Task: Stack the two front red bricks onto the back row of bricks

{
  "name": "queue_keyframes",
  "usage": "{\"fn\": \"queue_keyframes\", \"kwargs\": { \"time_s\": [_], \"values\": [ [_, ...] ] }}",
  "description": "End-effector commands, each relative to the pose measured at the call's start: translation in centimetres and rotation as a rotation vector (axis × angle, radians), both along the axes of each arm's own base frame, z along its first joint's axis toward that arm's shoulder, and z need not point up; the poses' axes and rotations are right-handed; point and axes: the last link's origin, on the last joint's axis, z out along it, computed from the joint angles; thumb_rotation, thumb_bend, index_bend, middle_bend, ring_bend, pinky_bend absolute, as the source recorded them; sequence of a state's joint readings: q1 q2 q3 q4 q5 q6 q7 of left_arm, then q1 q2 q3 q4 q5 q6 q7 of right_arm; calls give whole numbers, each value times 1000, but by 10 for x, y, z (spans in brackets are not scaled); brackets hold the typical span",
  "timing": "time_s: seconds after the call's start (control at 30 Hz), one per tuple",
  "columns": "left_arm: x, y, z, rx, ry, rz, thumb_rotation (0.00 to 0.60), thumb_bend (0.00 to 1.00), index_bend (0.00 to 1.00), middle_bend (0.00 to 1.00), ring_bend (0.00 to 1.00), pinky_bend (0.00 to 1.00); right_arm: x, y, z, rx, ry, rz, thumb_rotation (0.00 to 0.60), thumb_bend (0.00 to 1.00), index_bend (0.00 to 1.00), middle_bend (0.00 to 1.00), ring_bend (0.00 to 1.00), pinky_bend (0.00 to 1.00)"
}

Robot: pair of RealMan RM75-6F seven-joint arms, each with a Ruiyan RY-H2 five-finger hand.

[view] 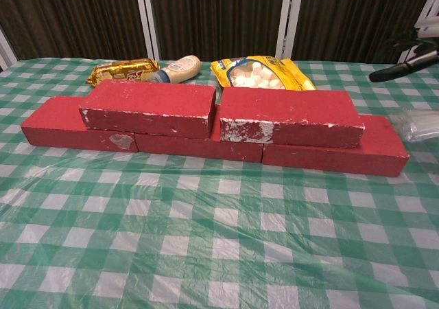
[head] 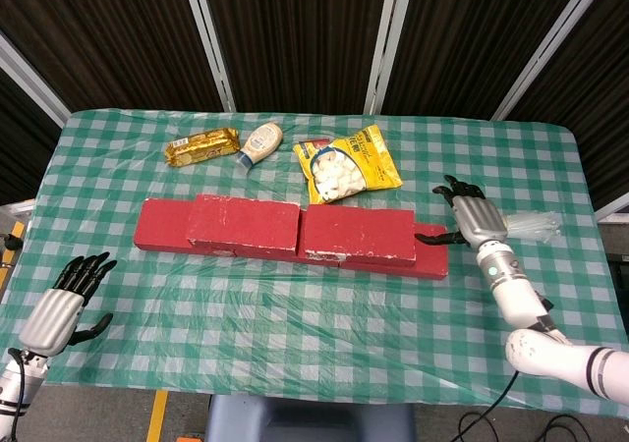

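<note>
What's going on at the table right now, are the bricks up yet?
Yes, both upper red bricks sit on the back row: the left one and the right one, side by side on the bottom row. Neither hand holds anything. The right hand is open, off to the right of the stack near a clear plastic packet. The left hand hangs open at the table's front left edge.

A robot test lab: a worktop under a green checked plastic cloth, dark ribbed wall panels behind, yellow floor tape below.
</note>
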State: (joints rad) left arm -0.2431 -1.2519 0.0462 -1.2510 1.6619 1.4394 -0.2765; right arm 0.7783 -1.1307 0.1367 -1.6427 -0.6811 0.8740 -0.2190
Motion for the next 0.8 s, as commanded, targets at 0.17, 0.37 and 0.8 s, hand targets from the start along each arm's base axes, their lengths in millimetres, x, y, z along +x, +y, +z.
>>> {"fn": "queue_keyframes", "kwargs": {
  "time_s": [0.17, 0.37, 0.8],
  "values": [
    [2, 3, -8, -20, 3, -15, 600, 356, 0, 0, 0, 16, -29, 7, -3, 69, 49, -13, 298, 64, 401, 0, 0, 0],
    [1, 4, -10, -29, 10, -8, 600, 357, 0, 0, 0, 16, -19, 8, -21, 115, 41, 13, 298, 64, 398, 0, 0, 0],
    [-1, 3, -6, -23, 5, 0, 600, 358, 0, 0, 0, 16, -2, 11, -46, 176, 32, 34, 299, 64, 382, 0, 0, 0]
  ]
}}
